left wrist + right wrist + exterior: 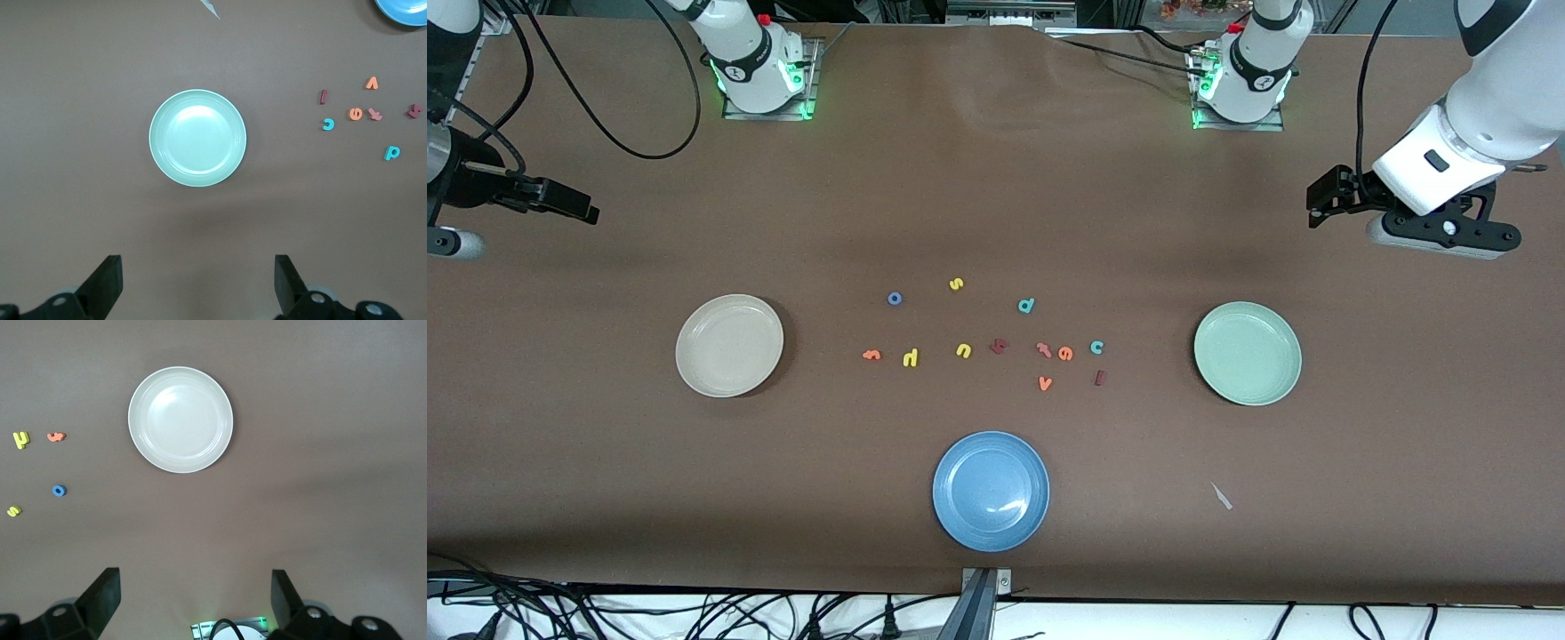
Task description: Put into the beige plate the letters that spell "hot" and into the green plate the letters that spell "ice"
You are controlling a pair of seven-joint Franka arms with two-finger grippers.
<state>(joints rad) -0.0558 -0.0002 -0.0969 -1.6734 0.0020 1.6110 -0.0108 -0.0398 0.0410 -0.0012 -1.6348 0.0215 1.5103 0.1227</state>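
The front camera hangs high at the table's six o'clock edge, tilted toward the two robot bases at twelve, far enough off to take in the whole brown table (996, 196). Each wrist camera looks straight down from well up in the air, its own open fingertips at the frame's bottom edge. The left wrist view centres the green plate (197, 138) and shares it and the nearby letters with the front view; the right wrist view likewise shares the beige plate (180, 419).
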